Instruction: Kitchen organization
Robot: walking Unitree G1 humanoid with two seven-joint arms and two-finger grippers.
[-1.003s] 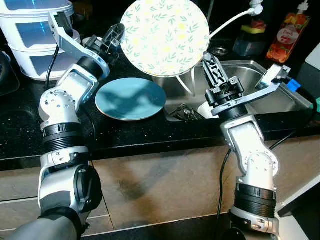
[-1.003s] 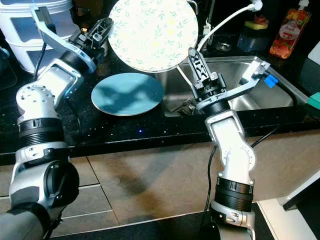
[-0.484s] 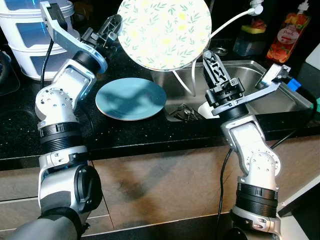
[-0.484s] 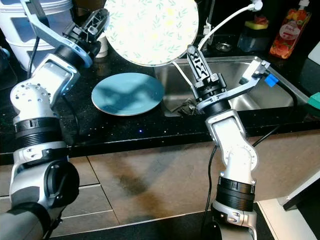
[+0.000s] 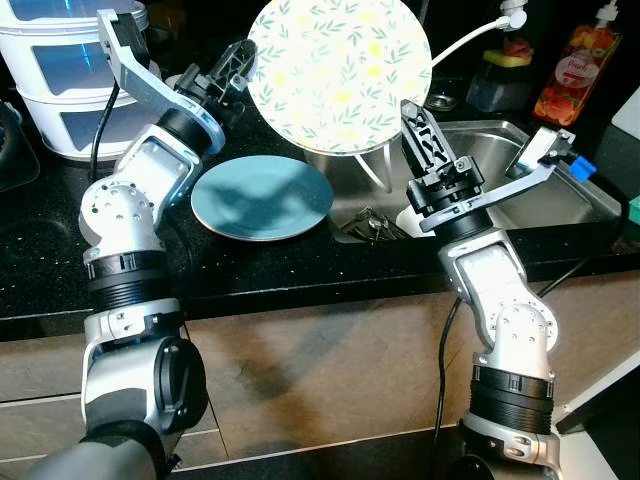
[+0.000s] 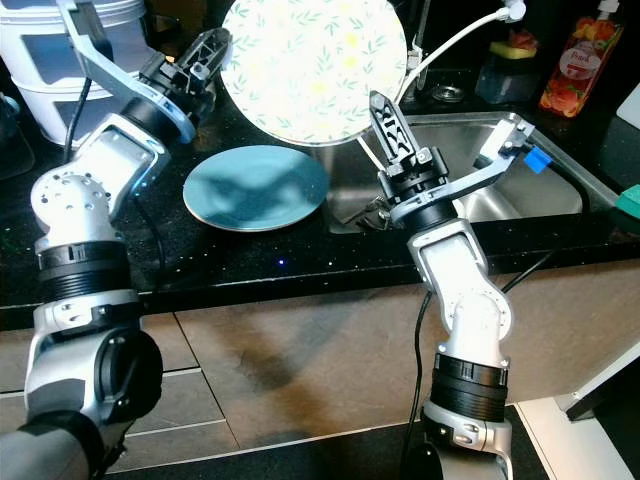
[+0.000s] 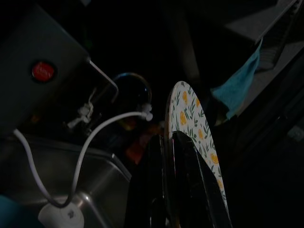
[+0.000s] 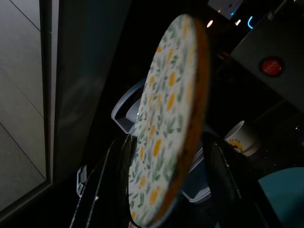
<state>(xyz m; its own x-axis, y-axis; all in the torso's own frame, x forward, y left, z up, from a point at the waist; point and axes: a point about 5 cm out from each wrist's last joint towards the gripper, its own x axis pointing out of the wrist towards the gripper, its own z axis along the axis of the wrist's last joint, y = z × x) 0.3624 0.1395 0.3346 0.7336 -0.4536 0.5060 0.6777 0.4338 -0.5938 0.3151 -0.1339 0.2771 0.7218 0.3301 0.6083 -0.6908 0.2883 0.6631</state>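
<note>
Black counter [image 5: 250, 265], blue plate [image 5: 262, 197], sink [image 5: 500, 190], floral plate [image 5: 338, 72] held above

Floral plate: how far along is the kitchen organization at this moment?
Done: a blue plate already lies flat on the black counter beside the sink. In hand: the floral plate is held upright in the air, the left gripper clamped on its edge, the right gripper open around its lower rim. Left: setting it down; utensils remain in the sink.

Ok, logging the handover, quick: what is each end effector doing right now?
Left end effector: shut on the floral plate rim.
Right end effector: open, fingers astride the plate's lower edge.
</note>
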